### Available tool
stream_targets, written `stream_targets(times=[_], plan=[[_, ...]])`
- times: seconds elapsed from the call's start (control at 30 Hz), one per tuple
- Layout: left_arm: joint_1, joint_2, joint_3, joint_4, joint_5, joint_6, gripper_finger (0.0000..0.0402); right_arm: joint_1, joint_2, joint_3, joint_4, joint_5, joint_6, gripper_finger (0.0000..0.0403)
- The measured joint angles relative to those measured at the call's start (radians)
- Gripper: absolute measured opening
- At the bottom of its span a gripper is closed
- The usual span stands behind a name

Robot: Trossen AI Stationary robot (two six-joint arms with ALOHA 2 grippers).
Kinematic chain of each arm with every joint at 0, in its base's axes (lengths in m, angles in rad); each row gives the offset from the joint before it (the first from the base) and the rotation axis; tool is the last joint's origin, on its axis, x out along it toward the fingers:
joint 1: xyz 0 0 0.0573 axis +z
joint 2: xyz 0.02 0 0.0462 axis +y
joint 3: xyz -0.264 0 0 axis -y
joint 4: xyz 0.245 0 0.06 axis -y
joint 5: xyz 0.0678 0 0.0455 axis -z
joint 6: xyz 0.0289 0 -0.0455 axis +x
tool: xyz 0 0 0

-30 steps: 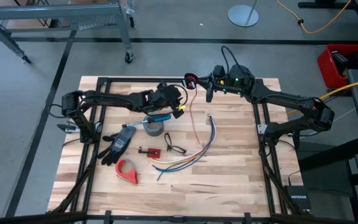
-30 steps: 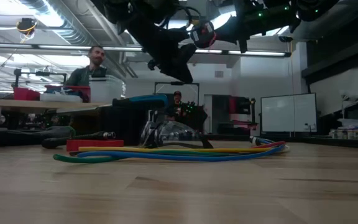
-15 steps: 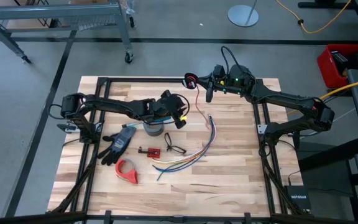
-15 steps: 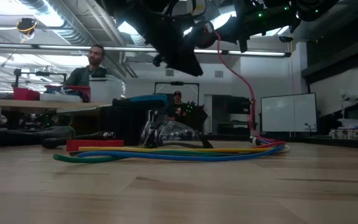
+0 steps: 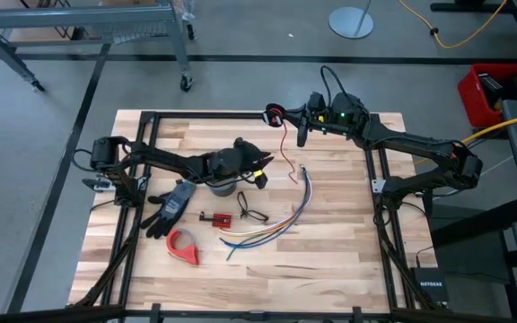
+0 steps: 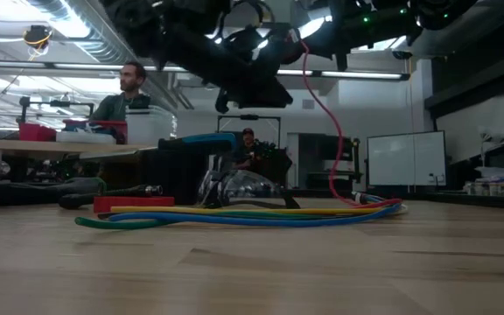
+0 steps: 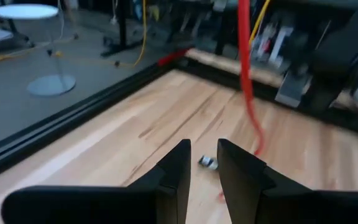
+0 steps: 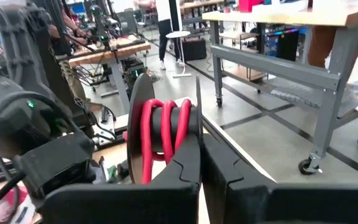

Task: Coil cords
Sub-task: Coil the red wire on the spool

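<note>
Red wire now hangs free below my right end effector, which pinches the small coil at the desk's far edge. My left end effector has dropped it and pulled back, fingers barely parted, empty; the loose tail needs regrasping.

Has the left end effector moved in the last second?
Yes. In the high view the left end effector has shifted toward the table's near edge, now beside the grey tape roll, away from the right end effector.
</note>
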Motion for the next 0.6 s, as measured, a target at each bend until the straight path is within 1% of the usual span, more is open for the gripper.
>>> stream_targets(times=[0.17,0.3,0.4,0.6], plan=[[0.000,0.017,-0.071,0.210,0.058,-0.030,0.0072,0.000,0.000,0.000,0.039,-0.049,0.000,0.0001],[0.000,0.064,-0.075,0.287,0.071,-0.034,0.0072,0.001,0.000,0.000,0.061,-0.052,0.000,0.0001],[0.000,0.098,-0.073,0.376,0.093,-0.033,0.0072,0.001,0.000,0.000,0.074,-0.052,0.000,0.0001],[0.000,0.141,-0.071,0.471,0.094,0.027,0.0072,0.001,0.000,0.000,0.074,-0.070,0.002,0.0001]])
